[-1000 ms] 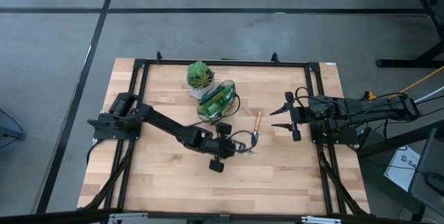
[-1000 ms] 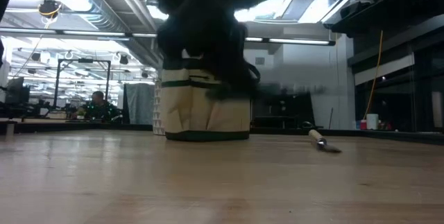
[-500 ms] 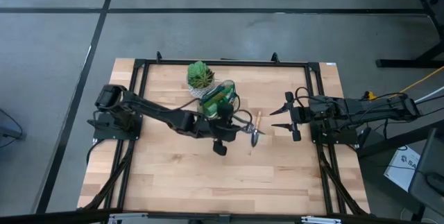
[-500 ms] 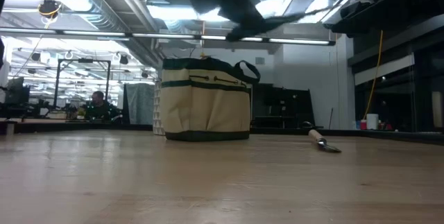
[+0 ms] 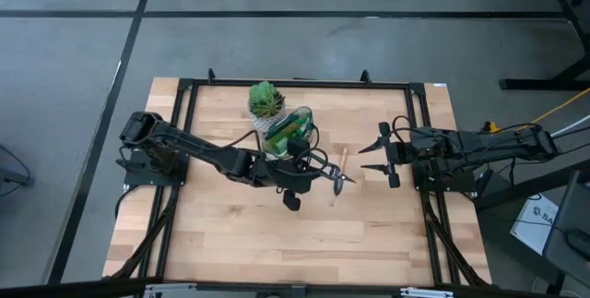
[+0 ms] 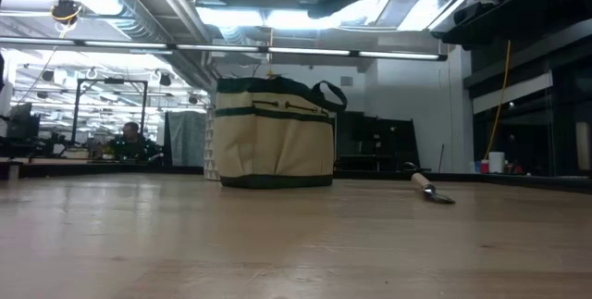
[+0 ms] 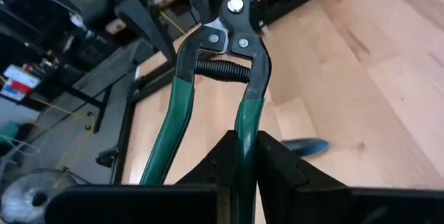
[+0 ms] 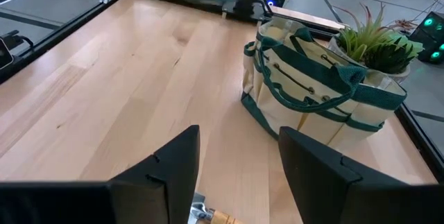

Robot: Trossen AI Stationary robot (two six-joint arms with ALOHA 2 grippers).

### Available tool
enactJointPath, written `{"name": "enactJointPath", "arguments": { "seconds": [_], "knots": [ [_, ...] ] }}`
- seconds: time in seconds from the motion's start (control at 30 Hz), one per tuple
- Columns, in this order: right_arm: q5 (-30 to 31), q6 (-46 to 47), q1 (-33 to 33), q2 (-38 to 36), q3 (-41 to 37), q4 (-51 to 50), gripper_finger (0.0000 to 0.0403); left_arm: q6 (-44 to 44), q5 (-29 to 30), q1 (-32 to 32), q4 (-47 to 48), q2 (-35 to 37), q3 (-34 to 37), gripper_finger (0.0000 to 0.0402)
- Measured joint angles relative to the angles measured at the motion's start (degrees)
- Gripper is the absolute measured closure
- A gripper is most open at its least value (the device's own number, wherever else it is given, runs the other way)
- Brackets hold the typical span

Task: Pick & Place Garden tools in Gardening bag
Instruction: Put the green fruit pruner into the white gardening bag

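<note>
The left gripper hangs in the air above the middle of the table. Its two fingers are closed on one green handle of the pruning shears. In the left wrist view this handle goes down between the two dark fingers, and the other handle stands free beside it. The black spring and the metal pivot are just beyond the fingertips, and the blades point away from the gripper.

The gardening bag stands on the table just behind this gripper, close to the left arm, and something green shows inside it. The green plant in its pot is directly beside the bag, on its far side from the gripper. A wooden-handled tool lies flat on the table just beside the shears' tip, between the two grippers; I cannot tell which tool it is.

The right gripper waits near the right side of the table, well apart from the bag, and its fingers are partly open with nothing between them.
</note>
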State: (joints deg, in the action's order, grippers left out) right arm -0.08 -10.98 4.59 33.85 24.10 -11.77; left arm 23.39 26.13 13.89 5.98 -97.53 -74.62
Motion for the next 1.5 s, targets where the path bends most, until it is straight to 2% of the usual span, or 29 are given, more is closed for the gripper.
{"name": "enactJointPath", "arguments": {
  "seconds": [0.37,0.63,1.03,1.23,1.5],
  "knots": [
    [0.0,0.0,0.0,0.0,0.0,0.0,0.0202,6.0,-0.6,0.3,-2.8,0.0,0.0,0.0373],
    [0.0,0.0,0.0,0.0,0.0,0.0,0.0202,5.2,-4.0,0.7,-0.2,0.0,0.0,0.0373],
    [0.0,0.0,0.0,0.0,0.0,0.0,0.0202,2.4,2.7,3.6,1.4,2.0,0.0,0.0373],
    [0.0,0.0,0.0,0.0,0.0,0.0,0.0202,-1.5,3.0,4.4,1.1,2.6,0.0,0.0373],
    [0.0,0.0,0.0,0.0,0.0,0.0,0.0202,-1.7,3.0,5.3,0.9,2.6,0.0,0.0373]
  ]
}}
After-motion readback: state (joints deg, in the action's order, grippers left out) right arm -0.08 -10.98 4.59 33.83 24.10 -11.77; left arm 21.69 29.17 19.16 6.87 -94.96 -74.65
